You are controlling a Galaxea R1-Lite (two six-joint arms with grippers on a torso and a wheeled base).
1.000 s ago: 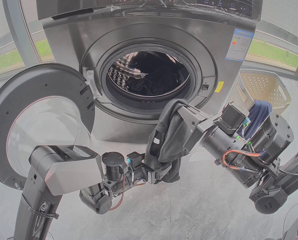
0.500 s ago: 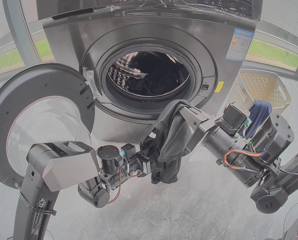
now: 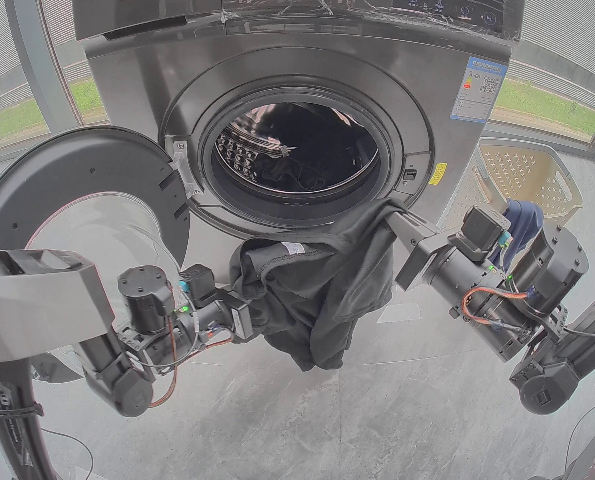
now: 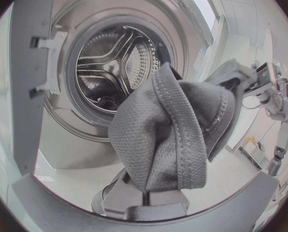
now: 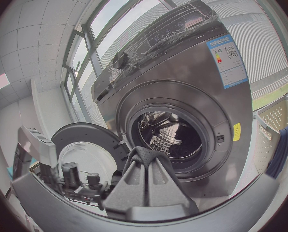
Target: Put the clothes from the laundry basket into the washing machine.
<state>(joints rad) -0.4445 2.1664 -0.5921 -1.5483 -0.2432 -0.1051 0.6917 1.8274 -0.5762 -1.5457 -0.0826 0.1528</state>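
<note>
A dark grey garment (image 3: 314,281) hangs spread between both grippers in front of the washing machine (image 3: 297,88), just below its open drum (image 3: 297,148). My left gripper (image 3: 247,318) is shut on the garment's left end; the fabric (image 4: 169,129) bunches over its fingers. My right gripper (image 3: 394,218) is shut on the right end, the cloth (image 5: 144,155) folded over its tips. Dark clothes lie inside the drum. The beige laundry basket (image 3: 531,175) stands to the right of the machine, a blue garment (image 3: 521,225) draped over its rim.
The round machine door (image 3: 77,221) stands swung open on the left, close behind my left arm. Grey floor (image 3: 344,415) lies in front of the machine. Windows run behind the machine.
My left gripper has pulled leftward and up, my right gripper drew slightly right. The garment, bunched a second ago, now stretches wide between them.
</note>
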